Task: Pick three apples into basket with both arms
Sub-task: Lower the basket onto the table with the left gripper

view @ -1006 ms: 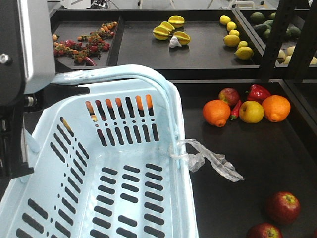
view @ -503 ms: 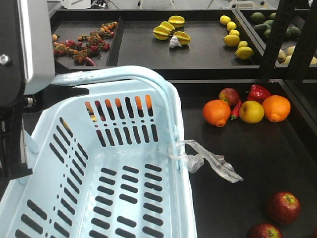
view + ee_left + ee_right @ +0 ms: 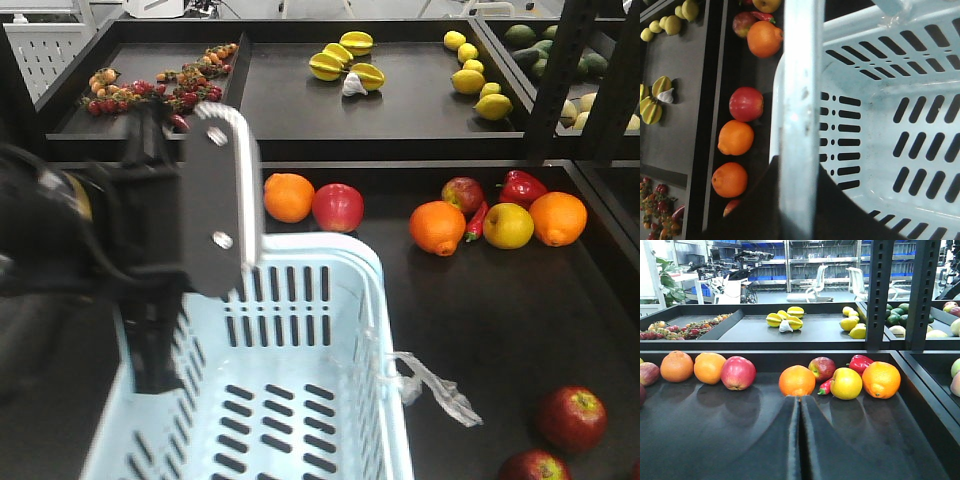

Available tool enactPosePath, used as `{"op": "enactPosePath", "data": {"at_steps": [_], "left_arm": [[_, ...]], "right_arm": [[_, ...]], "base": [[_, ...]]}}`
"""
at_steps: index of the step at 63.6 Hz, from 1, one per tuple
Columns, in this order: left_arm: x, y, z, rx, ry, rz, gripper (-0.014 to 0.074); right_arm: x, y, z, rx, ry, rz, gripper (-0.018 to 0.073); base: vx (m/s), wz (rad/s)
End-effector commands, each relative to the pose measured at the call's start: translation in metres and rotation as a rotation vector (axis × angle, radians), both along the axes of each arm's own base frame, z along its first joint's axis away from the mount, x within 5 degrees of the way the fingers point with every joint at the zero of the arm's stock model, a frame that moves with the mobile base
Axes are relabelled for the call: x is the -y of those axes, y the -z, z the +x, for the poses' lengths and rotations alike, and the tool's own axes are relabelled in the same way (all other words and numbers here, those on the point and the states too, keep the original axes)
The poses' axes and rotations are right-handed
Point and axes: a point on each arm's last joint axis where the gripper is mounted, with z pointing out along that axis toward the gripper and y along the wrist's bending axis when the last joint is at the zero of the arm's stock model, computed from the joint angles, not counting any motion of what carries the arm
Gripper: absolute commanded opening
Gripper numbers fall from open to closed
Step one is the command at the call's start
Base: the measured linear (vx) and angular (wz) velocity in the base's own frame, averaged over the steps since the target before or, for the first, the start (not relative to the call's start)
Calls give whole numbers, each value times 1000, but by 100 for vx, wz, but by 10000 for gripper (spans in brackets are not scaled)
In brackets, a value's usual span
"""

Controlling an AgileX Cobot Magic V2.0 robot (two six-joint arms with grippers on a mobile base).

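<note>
Apples (image 3: 571,418) dark red, yellow-streaked | right gripper (image 3: 800,401) clenched, empty | left gripper (image 3: 212,205) state unclear

I note pale blue-white slotted plastic basket (image 3: 330,245); dark red, yellow-streaked round apple (image 3: 571,418), 4 o'clock; black flat tray (image 3: 520,320).

The blurred left arm (image 3: 60,235) hides part of the basket (image 3: 335,245).

Smooth plastic basket (image 3: 340,250), glossy apples (image 3: 571,418)
</note>
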Motion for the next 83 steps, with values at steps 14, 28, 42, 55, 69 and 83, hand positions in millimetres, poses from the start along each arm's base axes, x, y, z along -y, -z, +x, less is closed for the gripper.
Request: {"op": "enactPosePath", "data": {"at_steps": [14, 28, 42, 55, 69, 83], "left_arm": [[31, 39, 40, 161, 16, -177, -6], [39, 73, 72, 140, -28, -154, -4], [50, 101, 92, 136, -30, -153, 4], [58, 121, 100, 117, -25, -138, 20], [59, 125, 101, 111, -24, -131, 82], [58, 126, 100, 91, -29, -116, 265]], "right_arm": [[0, -3, 0, 74, 0, -11, -9], [0, -3, 0, 74, 0, -11, -9], [0, -3, 0, 74, 0, -11, -9], [0, -3, 0, 74, 0, -11, -9], [0, -3, 0, 74, 0, -11, -9], [0, -3, 0, 74, 0, -11, -9]], "base": [[0, 0], [0, 0], [0, 0], [0, 0], [0, 0], [0, 0]]}}
